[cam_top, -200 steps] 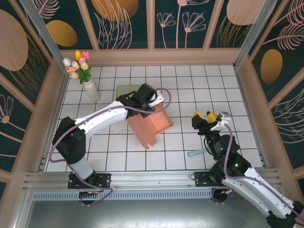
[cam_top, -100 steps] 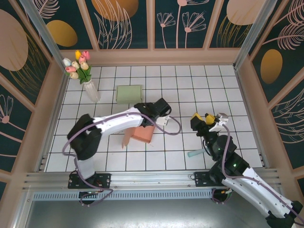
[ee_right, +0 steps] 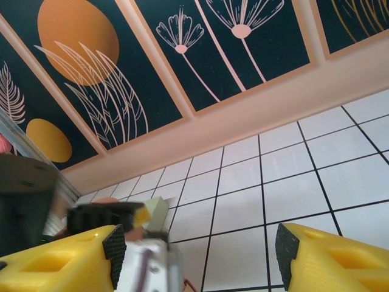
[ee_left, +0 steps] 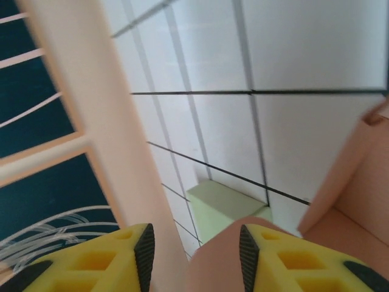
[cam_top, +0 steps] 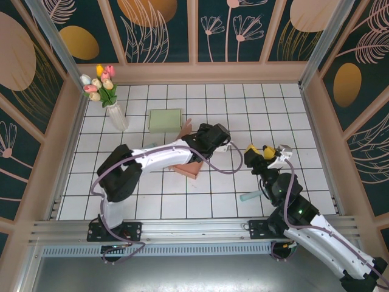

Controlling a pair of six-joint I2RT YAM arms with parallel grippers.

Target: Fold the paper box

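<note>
The salmon paper box [cam_top: 188, 168] lies low on the white tiles near the middle, partly under my left arm. My left gripper [cam_top: 197, 141] reaches over its far side, pointing back-left. In the left wrist view the left gripper [ee_left: 196, 243] has its jaws apart. A salmon flap [ee_left: 219, 261] rises between them against the right pad, and more of the box [ee_left: 358, 201] stands at the right. My right gripper [cam_top: 260, 149] hovers to the right of the box, apart from it. In its own view the right gripper [ee_right: 200, 255] is wide open and empty.
A flat pale green box [cam_top: 165, 120] lies behind the paper box, also seen as the green box [ee_left: 228, 204]. A glass vase of tulips [cam_top: 109, 97] stands back left. A small teal object [cam_top: 249, 196] lies by the right arm. Wooden walls ring the tiles.
My left arm has swung right and stretched out. The paper box went from raised and spread to lower and more folded under the arm. The right arm has barely moved.
</note>
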